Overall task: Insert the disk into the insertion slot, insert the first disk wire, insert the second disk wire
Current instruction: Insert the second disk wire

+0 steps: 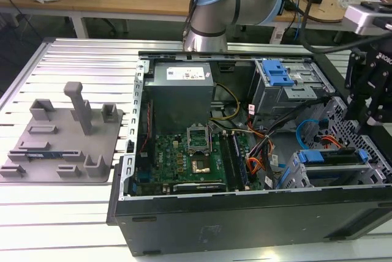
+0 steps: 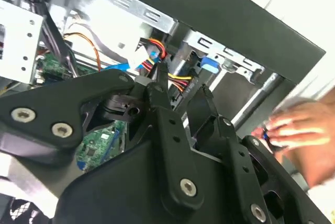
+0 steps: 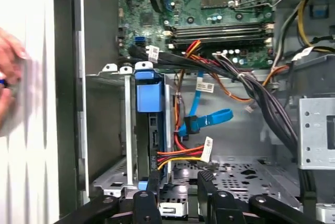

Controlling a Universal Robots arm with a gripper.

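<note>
The open computer case (image 1: 245,152) lies on its side on the slatted table (image 1: 73,60), motherboard (image 1: 190,158) facing up. In the exterior view the disk (image 1: 334,158), framed in its blue carrier, sits inside the insertion slot (image 1: 318,179), the low perforated metal cage at the case's near corner on the exterior view's right. In the first wrist view the disk (image 3: 149,130) stands edge-on in that cage, its blue carrier tab at one end.

The jaws (image 3: 180,179) hang just beside the disk's connector end, spread apart with nothing between them. In both wrist views the two black fingers (image 2: 162,85) show a clear gap. A bundle of red, yellow and black power wires (image 3: 180,156) with a white tag runs to the disk just by the fingertips. A blue data cable (image 3: 201,122) curls nearby, its end close to the disk.

A person's hand (image 3: 10,72) rests on the table outside the case wall, and appears in the second wrist view (image 2: 298,130) too. A grey fixture block (image 1: 61,139) lies well apart on the exterior view's left
</note>
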